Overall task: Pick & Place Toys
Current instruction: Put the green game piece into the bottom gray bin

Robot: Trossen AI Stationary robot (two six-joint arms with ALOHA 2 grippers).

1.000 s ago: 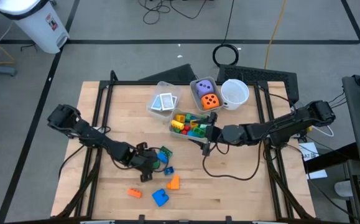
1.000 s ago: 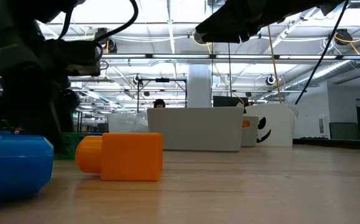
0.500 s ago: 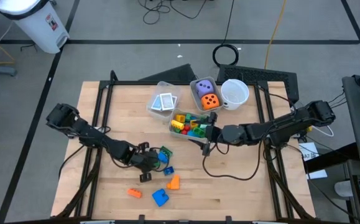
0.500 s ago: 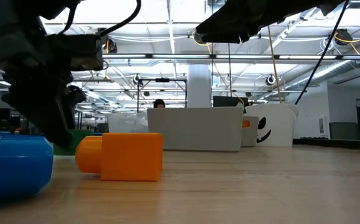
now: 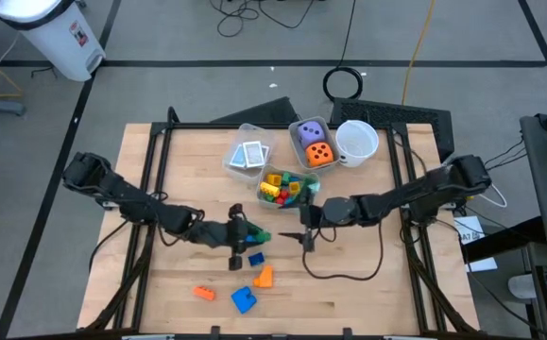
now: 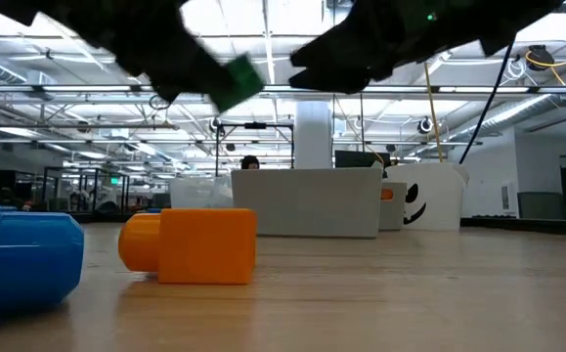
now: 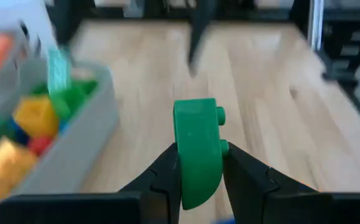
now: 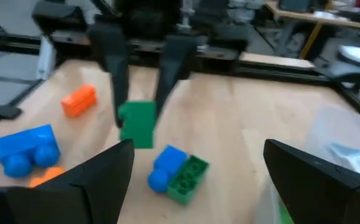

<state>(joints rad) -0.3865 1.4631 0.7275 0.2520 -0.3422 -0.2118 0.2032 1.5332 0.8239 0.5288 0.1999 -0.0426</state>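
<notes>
- Wooden table point(image 5: 367, 293) stood on a grey floor marked with dark lines; the low view showed an open workshop with ceiling lights behind it.
- Left gripper point(image 5: 246, 235) was over the middle of the table, pinching a green block point(image 7: 196, 149) between its fingers. In the low view the block point(image 6: 233, 82) hung well above the surface.
- Loose toys lay on the near part of the table: a small orange block point(image 5: 204, 293), a blue block point(image 5: 244, 300), an orange block point(image 5: 264, 277), and a blue and green pair point(image 8: 177, 173) just below the left gripper.
- At the far side stood three bins: a card bin point(image 5: 232, 159) holding white patterned cards point(image 5: 250, 155), a block bin point(image 5: 264, 200) with mixed coloured blocks, and a dice bin point(image 5: 297, 126) with a purple die point(image 5: 311, 132) and an orange die point(image 5: 320, 153). A white cup point(image 5: 356, 140) stood beside the dice bin.
- Right gripper point(image 5: 308, 229) hovered just right of the left one, near the block bin, fingers spread and holding nothing.
- Judgement: the green block appeared to be light, rigid moulded plastic with smooth, somewhat slippery faces; unlikely to break if dropped. The grip across its two flat sides looked the soundest hold; a pinch on the studded or rounded edge would risk it twisting out.
- Judgement: the block bin appeared the likely destination, and lay near the held block.
</notes>
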